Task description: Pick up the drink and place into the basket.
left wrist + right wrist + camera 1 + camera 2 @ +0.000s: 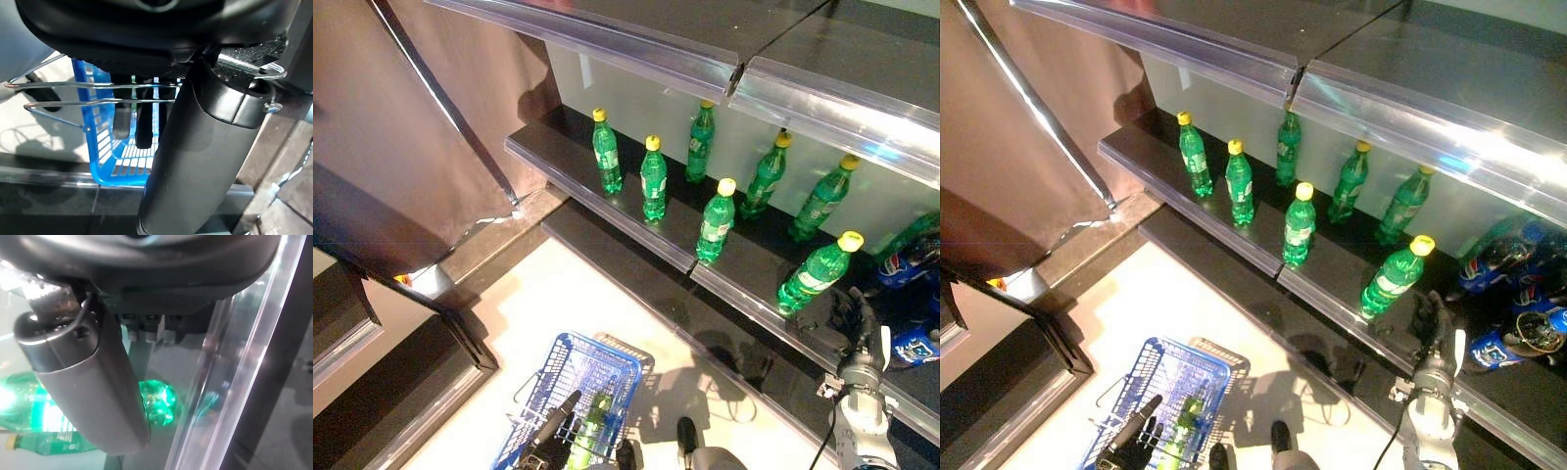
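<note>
- A row of green drink bottles with yellow caps stands on the dark shelf (636, 211), spread along its length.
- The nearest green bottle (818, 271) stands close to the shelf's front edge, near its right end.
- The right hand (850, 315) reaches up at the shelf's front edge, just below and beside that bottle; its fingers are apart.
- The blue basket (607, 364) hangs low over the pale floor (558, 304), with one green bottle (591, 426) already lying inside.
- The left hand (551, 431) is at the basket's wire handle (73, 93), its fingers curled round it.
- Blue-labelled bottles (1513, 255) stand at the shelf's far right end.
</note>
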### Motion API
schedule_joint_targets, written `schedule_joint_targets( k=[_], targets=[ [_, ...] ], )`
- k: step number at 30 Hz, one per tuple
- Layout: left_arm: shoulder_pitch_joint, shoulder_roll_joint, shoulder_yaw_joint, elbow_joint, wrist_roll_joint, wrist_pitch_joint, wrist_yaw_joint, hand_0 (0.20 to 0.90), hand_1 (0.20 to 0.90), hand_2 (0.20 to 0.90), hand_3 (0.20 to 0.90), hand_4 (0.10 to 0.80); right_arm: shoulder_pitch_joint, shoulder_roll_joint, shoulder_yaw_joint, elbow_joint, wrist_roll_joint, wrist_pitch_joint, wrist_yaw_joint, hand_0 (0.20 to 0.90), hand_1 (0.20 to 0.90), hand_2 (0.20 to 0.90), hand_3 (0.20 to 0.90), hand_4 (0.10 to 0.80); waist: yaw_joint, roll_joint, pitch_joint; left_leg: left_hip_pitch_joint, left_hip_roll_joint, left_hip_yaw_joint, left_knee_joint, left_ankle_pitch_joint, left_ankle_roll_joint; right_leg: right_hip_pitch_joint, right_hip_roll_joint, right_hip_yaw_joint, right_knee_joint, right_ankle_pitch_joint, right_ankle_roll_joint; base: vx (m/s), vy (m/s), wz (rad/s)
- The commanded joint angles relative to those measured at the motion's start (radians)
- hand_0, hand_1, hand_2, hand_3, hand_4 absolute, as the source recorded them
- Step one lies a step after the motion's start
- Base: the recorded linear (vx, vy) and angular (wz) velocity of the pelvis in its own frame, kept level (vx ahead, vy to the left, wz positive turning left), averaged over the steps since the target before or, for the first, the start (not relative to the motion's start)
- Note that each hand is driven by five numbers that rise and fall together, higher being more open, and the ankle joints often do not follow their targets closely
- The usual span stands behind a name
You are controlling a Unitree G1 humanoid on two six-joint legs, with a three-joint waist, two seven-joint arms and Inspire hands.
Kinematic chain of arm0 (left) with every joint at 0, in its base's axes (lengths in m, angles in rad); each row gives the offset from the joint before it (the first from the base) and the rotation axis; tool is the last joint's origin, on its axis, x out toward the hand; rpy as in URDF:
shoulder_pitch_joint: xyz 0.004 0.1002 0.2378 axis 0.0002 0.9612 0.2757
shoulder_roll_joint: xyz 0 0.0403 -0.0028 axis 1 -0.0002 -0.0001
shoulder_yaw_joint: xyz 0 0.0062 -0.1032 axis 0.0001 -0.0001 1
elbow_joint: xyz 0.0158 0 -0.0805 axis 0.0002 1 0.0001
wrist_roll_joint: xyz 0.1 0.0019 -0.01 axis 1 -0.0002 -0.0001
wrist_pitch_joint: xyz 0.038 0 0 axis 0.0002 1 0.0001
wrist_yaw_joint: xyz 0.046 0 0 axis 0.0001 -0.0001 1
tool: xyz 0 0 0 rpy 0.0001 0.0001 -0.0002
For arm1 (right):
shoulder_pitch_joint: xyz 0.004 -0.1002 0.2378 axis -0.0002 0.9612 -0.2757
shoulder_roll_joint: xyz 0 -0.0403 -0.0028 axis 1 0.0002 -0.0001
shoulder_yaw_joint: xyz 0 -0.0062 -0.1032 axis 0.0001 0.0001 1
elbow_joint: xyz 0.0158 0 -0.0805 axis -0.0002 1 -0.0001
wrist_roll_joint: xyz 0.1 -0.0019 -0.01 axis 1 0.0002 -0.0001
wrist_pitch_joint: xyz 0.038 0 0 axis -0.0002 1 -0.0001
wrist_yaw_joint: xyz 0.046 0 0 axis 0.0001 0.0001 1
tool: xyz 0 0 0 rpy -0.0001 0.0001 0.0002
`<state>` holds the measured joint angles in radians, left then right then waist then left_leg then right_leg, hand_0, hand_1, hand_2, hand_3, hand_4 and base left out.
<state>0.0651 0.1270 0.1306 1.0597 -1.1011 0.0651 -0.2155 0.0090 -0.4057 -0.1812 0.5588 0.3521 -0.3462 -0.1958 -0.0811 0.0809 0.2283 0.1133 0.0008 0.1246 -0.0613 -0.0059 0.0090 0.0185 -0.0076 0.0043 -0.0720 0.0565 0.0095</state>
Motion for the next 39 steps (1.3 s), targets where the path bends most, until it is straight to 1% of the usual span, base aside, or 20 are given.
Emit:
schedule_joint_targets(
  k=[1,6,14,20,30,39],
  targets=[
    [-0.015,0.077,-0.004,-0.046,-0.050,-0.046,-0.093,0.300,0.300,0.300,0.200,0.100,-0.073,-0.109,-0.017,-0.117,-0.039,-0.054,0.018,0.900,0.900,0.900,0.900,0.800,0.021,-0.056,-0.051,-0.116,-0.047,-0.104,0.096,0.007,-0.015,-0.005,0.013,-0.070,0.105,-0.072,-0.001,0.000,0.000,0.00],
    [-0.017,0.074,-0.011,-0.050,-0.060,-0.050,-0.093,0.300,0.300,0.300,0.200,0.100,-0.100,-0.125,-0.006,-0.125,-0.047,-0.049,0.007,0.900,0.900,0.900,0.900,0.800,0.028,-0.050,-0.038,-0.125,-0.048,-0.109,0.100,0.012,-0.017,-0.013,0.010,-0.078,0.112,-0.075,-0.003,0.000,0.000,0.00],
    [-0.027,0.084,-0.021,-0.033,-0.071,-0.046,-0.099,0.300,0.300,0.300,0.200,0.100,-0.188,-0.159,-0.036,-0.061,0.064,-0.017,-0.030,0.900,0.900,0.900,0.900,0.800,0.047,-0.043,-0.023,-0.135,-0.050,-0.117,0.108,0.012,-0.021,-0.018,0.005,-0.092,0.121,-0.081,-0.007,0.015,0.006,0.07],
    [-0.038,0.096,-0.033,-0.025,-0.077,-0.038,-0.114,0.300,0.300,0.300,0.200,0.100,-0.269,-0.190,-0.046,-0.002,0.097,0.001,-0.044,0.900,0.900,0.900,0.900,0.800,0.060,-0.038,-0.013,-0.140,-0.053,-0.129,0.113,0.010,-0.020,-0.022,0.003,-0.097,0.129,-0.085,-0.011,0.016,0.007,0.06],
    [-0.064,0.120,-0.055,-0.030,-0.102,-0.030,-0.115,0.300,0.300,0.300,0.200,0.100,-0.345,-0.219,-0.025,0.034,0.118,0.022,-0.048,0.900,0.900,0.900,0.900,0.800,0.069,-0.045,0.013,-0.153,-0.057,-0.142,0.117,0.008,-0.014,-0.040,0.005,-0.095,0.142,-0.084,-0.013,-0.001,0.001,0.07],
    [-0.091,0.137,-0.074,-0.040,-0.128,-0.029,-0.110,0.300,0.300,0.300,0.200,0.100,-0.408,-0.225,0.002,0.058,0.118,0.031,-0.052,0.900,0.900,0.900,0.900,0.800,0.078,-0.051,0.041,-0.169,-0.060,-0.152,0.120,0.009,-0.008,-0.052,0.007,-0.090,0.144,-0.078,-0.014,0.000,0.000,0.00]
  ],
)
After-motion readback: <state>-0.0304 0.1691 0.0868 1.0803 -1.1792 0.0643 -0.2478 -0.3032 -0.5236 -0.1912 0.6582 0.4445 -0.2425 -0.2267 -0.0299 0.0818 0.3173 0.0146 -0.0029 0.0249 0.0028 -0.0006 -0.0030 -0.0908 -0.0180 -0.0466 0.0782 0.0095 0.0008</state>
